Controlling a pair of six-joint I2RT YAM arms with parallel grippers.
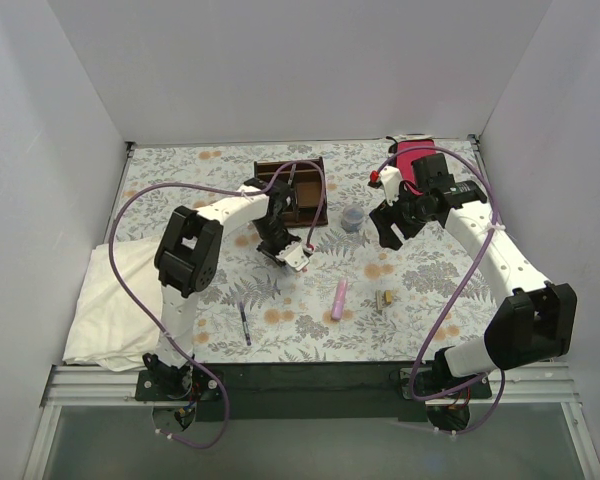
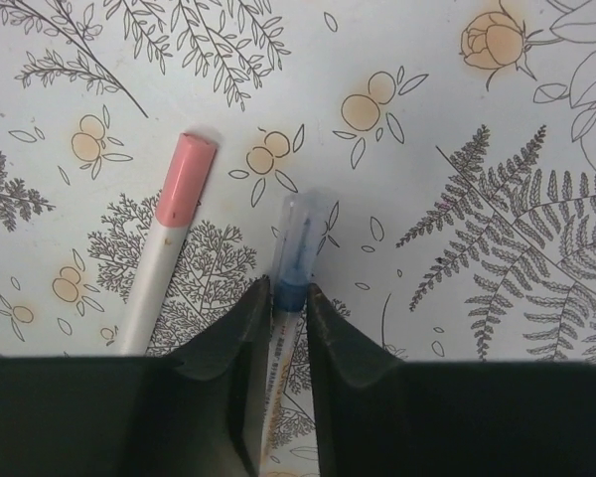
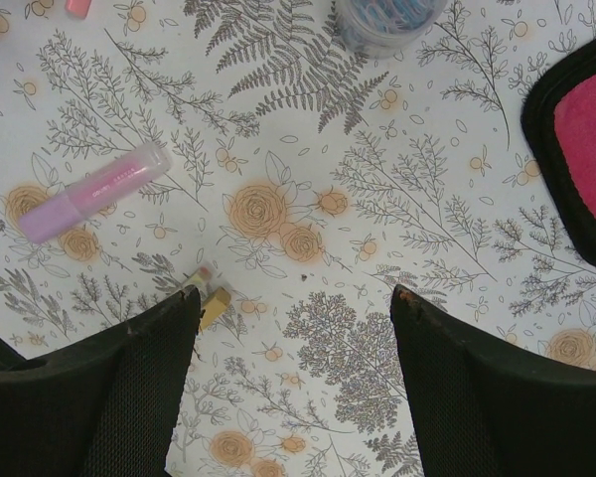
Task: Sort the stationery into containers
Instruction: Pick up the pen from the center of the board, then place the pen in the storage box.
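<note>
Left gripper [image 2: 288, 298]: jaws clenched on blue-capped pen [image 2: 296, 248], low over floral tabletop [image 2: 457, 149], just beside pink-capped pen [image 2: 179, 214].
Right gripper [image 3: 293, 308]: jaws spread wide, holding nothing, near pink marker [image 3: 89, 194].
Wooden organiser [image 1: 270, 168]: behind left arm.

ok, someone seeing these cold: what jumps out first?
The left gripper, mid-table in front of the dark wooden organiser, jaws closed on a blue-capped pen with a pink-tipped pen beside it. Then the right gripper, wide open above the floral cover, with the fat pink marker lying loose nearby.
</note>
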